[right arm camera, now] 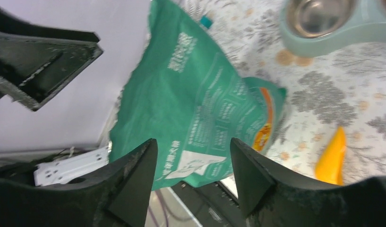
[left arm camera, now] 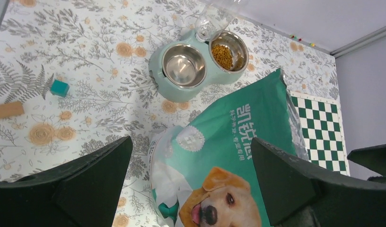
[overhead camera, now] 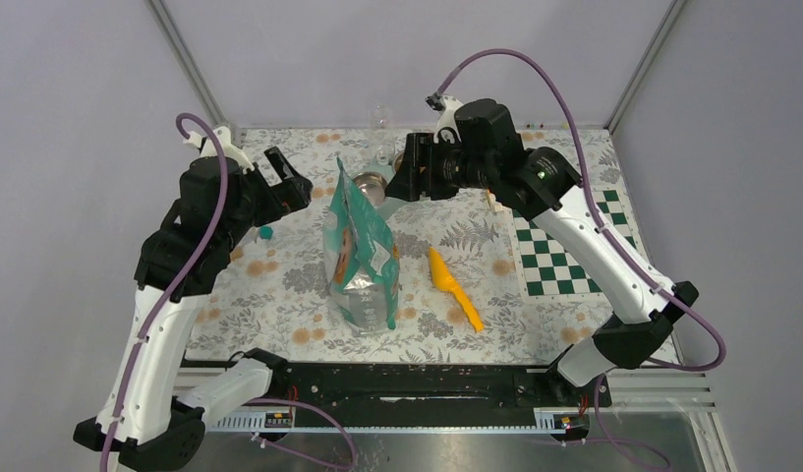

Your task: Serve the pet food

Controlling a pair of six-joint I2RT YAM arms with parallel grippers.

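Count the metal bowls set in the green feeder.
2. The empty bowl fills one well of the feeder; the other bowl, beside it, holds the pet food. None seems hidden.

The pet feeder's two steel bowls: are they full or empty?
One bowl holds pet food; the other bowl is empty: bare steel shows.

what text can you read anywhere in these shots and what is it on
"凯锐思": large white characters, seen upright, on the front of the bag, left wrist view.
Smaller white line beside them: too small to read.
White print blocks on the bag's back, right wrist view: blurred, unreadable.
No other text seen.
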